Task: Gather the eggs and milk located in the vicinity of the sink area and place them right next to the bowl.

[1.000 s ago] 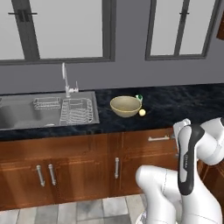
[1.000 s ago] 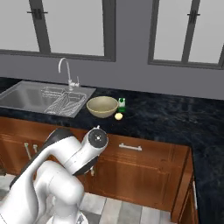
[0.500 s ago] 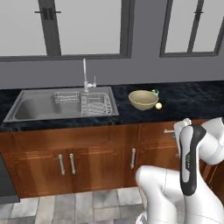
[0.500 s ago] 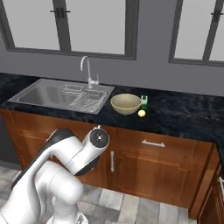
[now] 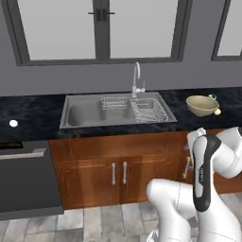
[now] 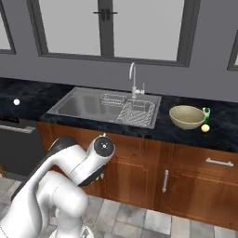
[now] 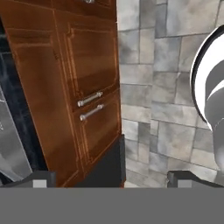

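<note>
Since the earlier frame the base has driven left, so the sink now sits centred. Nearest, the gripper hangs low by the cabinet doors, jaws wide and holding nothing. One egg lies far left on open counter, well apart from the bowl. Beside the bowl rest another egg and the milk.
</note>
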You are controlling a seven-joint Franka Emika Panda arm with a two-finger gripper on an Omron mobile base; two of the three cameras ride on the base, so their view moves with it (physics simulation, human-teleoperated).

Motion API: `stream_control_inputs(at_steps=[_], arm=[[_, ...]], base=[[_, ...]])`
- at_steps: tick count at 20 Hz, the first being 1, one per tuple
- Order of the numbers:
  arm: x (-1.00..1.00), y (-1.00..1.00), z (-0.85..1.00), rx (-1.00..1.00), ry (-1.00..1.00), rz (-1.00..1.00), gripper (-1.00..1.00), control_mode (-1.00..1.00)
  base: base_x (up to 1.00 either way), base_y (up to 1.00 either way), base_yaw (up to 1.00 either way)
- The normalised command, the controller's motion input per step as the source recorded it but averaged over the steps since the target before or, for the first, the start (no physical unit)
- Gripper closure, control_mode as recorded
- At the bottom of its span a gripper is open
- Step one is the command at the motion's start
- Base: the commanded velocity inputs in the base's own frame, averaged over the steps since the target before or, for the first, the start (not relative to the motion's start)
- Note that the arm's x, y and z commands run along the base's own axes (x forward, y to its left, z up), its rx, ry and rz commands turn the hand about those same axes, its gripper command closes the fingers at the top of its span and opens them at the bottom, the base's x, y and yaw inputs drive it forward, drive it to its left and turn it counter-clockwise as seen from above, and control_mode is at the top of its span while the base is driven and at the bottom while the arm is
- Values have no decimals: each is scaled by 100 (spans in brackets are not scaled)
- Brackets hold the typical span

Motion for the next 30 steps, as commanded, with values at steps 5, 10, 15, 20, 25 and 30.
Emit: stream_control_inputs(at_steps=[5, 10, 15, 20, 25, 30], arm=[[0, 0, 0, 0, 0, 0, -100, 100], [0, 0, 0, 0, 0, 0, -100, 100], [0, 0, 0, 0, 0, 0, -100, 100], [0, 0, 0, 0, 0, 0, -100, 100], [0, 0, 0, 0, 0, 0, -100, 100], [0, 0, 0, 0, 0, 0, -100, 100]], base=[[0, 100, 0], [0, 100, 0], [0, 100, 0], [0, 93, 1], [0, 72, 5], [19, 40, 6]])
